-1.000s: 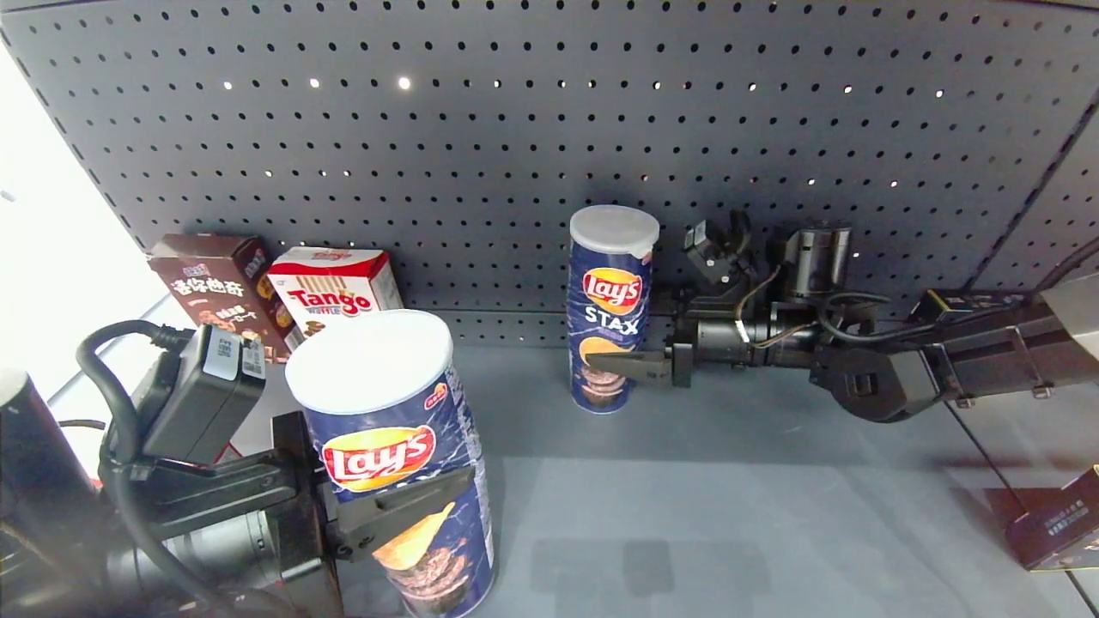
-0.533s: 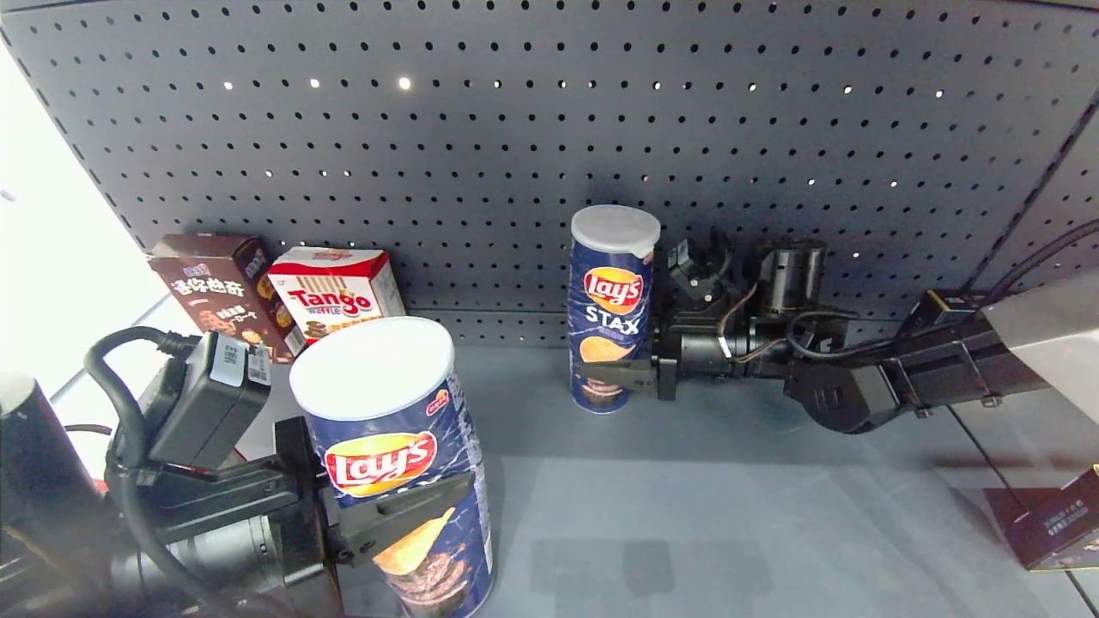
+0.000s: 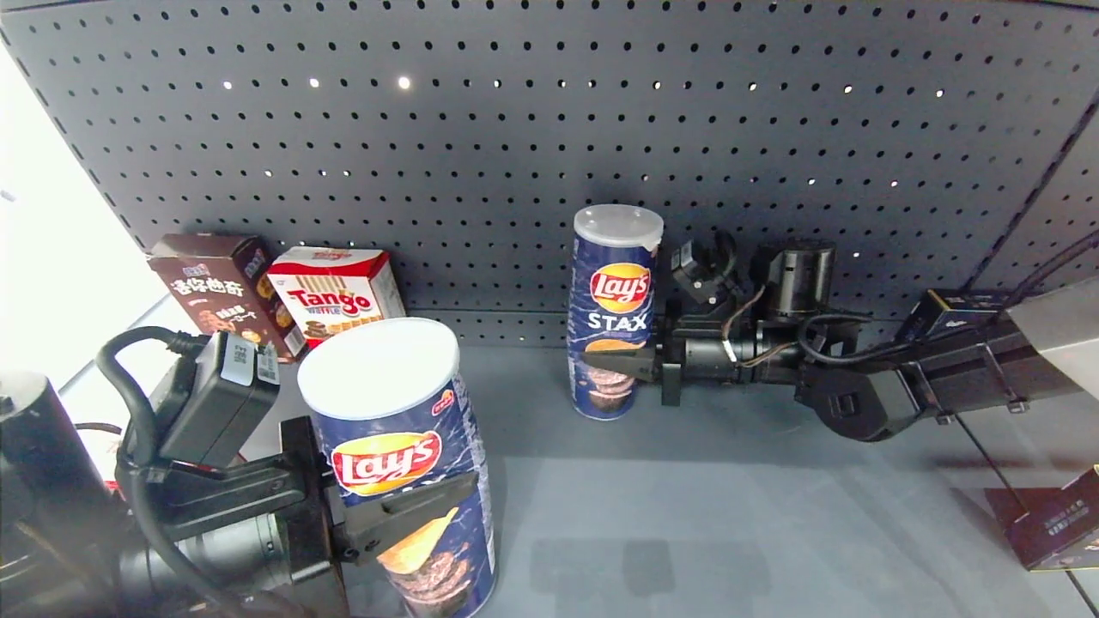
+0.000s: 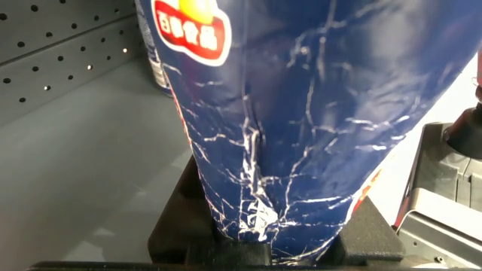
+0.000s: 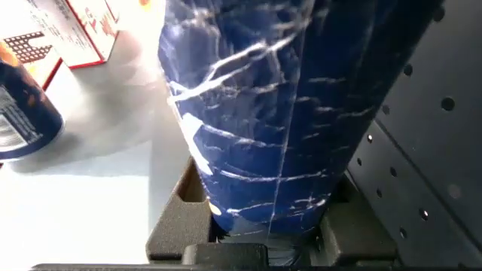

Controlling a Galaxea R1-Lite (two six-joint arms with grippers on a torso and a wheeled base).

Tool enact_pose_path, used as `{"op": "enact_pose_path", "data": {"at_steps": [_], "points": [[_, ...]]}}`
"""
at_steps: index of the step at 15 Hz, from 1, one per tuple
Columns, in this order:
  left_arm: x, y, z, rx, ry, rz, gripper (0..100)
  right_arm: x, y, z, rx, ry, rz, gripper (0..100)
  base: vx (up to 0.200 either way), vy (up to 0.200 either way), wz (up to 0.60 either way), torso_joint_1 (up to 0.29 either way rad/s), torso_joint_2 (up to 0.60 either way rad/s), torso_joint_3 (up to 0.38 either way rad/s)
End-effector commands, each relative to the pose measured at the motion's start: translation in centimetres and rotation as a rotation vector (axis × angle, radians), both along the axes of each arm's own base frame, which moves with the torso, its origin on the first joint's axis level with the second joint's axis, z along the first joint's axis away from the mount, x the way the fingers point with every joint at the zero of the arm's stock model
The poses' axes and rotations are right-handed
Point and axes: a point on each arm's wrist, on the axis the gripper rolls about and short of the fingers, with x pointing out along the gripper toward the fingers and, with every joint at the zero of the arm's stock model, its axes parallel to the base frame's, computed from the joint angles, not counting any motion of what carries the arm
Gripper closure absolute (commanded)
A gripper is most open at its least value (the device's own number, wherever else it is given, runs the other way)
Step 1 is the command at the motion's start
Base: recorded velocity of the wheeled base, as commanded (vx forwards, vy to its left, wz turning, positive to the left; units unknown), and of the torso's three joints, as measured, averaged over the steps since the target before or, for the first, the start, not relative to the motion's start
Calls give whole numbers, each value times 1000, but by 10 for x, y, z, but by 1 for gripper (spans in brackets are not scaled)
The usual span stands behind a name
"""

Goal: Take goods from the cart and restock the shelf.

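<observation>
As right gripper (image 3: 611, 362) clasps can (image 3: 616, 296), lid (image 3: 618, 225) on

Left arm (image 3: 215, 532): matte black, boxy camera module (image 3: 215, 399) with white labels, thick looped black cable (image 3: 129, 360). Right arm (image 3: 867, 399): black cylindrical joints, thin exposed wires (image 3: 745, 305), silver-grey link (image 3: 1060, 330). Left gripper (image 3: 403, 515) and right gripper (image 3: 614, 365) have flat, wedge-shaped black fingers.

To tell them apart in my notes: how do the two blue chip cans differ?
The near can is at the shelf front, the far can by the pegboard. The left gripper holds the near can, the right gripper the far can. Both are upright, blue, with pale lids.
</observation>
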Motion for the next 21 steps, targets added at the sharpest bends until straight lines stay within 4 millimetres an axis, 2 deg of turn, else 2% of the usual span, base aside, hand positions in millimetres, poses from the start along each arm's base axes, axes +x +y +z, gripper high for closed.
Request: {"op": "enact_pose_path", "data": {"at_steps": [1,2,4,5,8,10,12,18,21], "points": [[0,0,2,-3,-6,-1,100,-15,-6,21,18,-38,-10,100,0,0,0,0,0,0],[1,0,4,-7,-12,1,100,-25,-10,29,26,-54,-12,100,0,0,0,0,0,0],[1,-1,4,-9,-16,-2,100,-44,-16,34,24,-52,-4,100,0,0,0,0,0,0],[2,-1,5,-11,-19,-5,100,-63,-19,36,20,-45,-3,100,0,0,0,0,0,0],[1,-1,5,-12,-22,-2,100,-101,-27,40,21,-52,-7,100,0,0,0,0,0,0],[1,-1,5,-11,-20,1,100,-124,-26,39,22,-59,-10,100,0,0,0,0,0,0],[1,-1,5,-12,-22,1,100,-152,-26,26,4,-44,-28,100,0,0,0,0,0,0],[1,-1,5,-10,-22,2,100,-173,-37,-17,-30,-12,-55,100,0,0,0,0,0,0],[2,-1,5,-9,-19,2,100,-174,-36,-27,-31,-11,-55,100,0,0,0,0,0,0]]}}
